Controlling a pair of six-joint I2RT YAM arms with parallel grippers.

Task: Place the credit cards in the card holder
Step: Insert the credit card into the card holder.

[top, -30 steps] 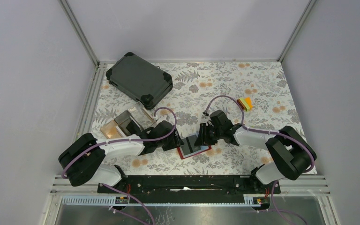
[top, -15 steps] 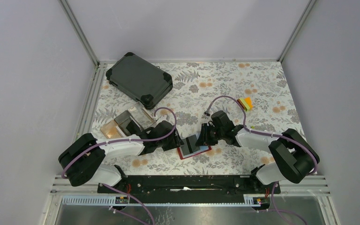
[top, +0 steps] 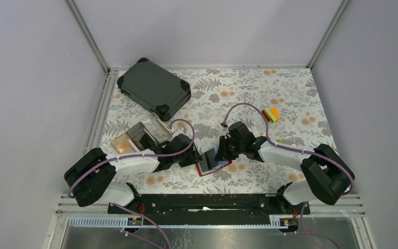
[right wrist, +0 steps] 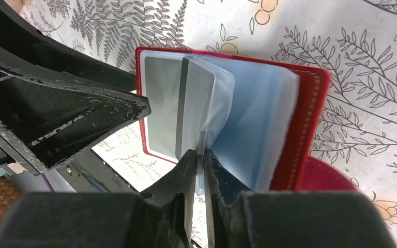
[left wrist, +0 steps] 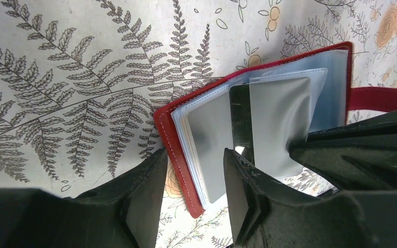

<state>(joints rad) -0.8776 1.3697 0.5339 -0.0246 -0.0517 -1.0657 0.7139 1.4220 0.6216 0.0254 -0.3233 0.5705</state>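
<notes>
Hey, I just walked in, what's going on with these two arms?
The right claw is shut on the edge of a clear sleeve, with a grey card inside it, in the open red card holder. The left claw is open, straddling the holder's near edge. I can't tell whether the card is seated.

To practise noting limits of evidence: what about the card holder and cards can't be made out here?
Top view: card holder too small, partly under left gripper and right gripper.
Right wrist view: the gripper's fingers hide the grey card's near edge.
Left wrist view: cloudy sleeves blur their contents.
</notes>
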